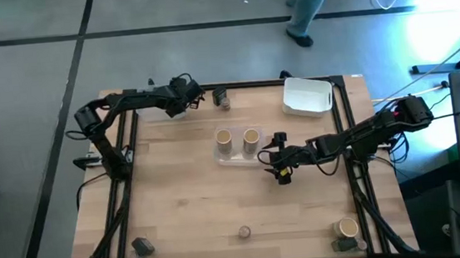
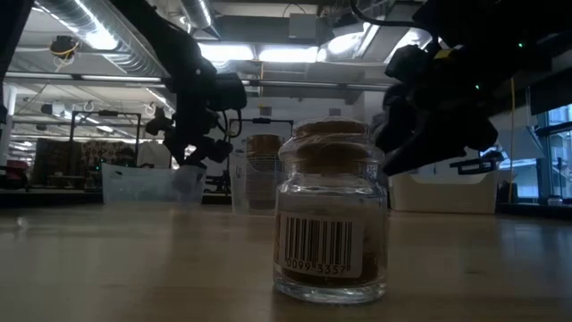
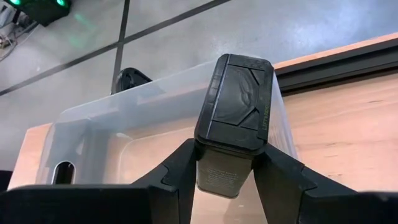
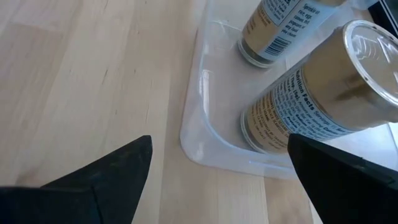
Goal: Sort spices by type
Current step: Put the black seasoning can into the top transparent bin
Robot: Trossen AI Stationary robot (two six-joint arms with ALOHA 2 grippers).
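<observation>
Dark blocky jar (image 3: 233, 121) clamped in left end effector (image 3: 225, 163) above clear tub (image 3: 124, 134). Right end effector (image 4: 217, 171) spread wide beside tray (image 4: 205, 134) holding two tan cylinders (image 4: 317, 93).

The small glass jar (image 2: 332, 215) carries a barcode with digits that look like "0099 3357". A tan cylinder (image 4: 323, 93) shows "Nutrition Facts", only partly readable.
</observation>
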